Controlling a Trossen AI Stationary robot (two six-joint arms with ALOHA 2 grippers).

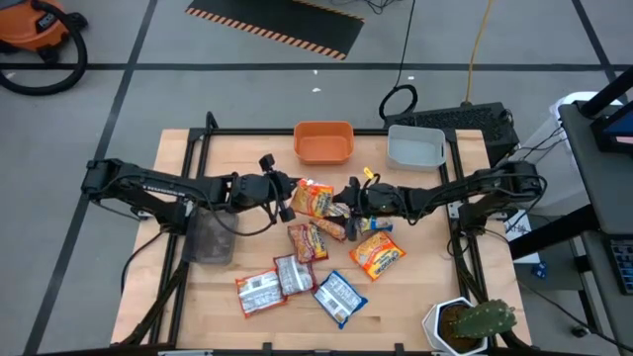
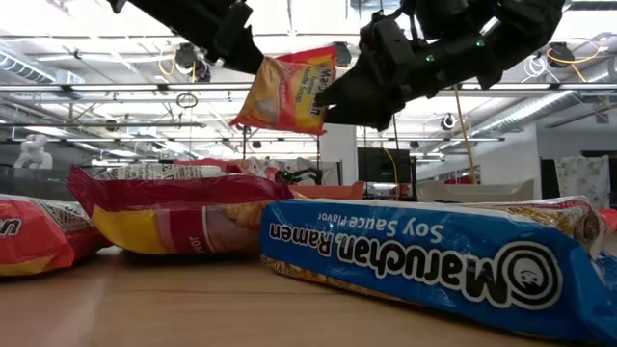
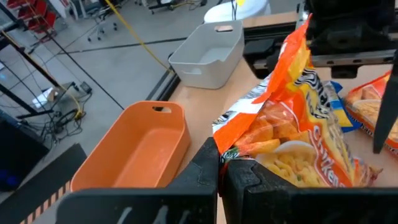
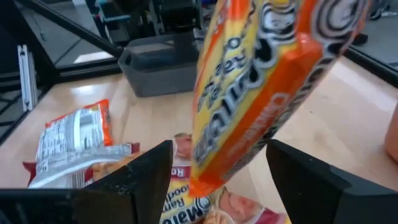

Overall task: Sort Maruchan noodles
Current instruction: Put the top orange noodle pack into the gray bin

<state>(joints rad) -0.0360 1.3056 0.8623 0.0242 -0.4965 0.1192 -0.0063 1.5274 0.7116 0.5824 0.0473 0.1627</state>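
Orange packet [image 3: 305, 124] pinched by left gripper [image 3: 221, 163]; right gripper [image 4: 217, 168] wide

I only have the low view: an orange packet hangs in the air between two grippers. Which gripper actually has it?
Observer: The left gripper has it. In the left wrist view it is shut on one edge of the orange packet.
Operator: And the right gripper?
Observer: The right gripper is open. Its fingers stand on either side of the packet without pressing on it.
Operator: Where is the orange bin from there?
Observer: In the high view the orange bin sits at the table's top edge, just above the packet. The grey bin is to its right.
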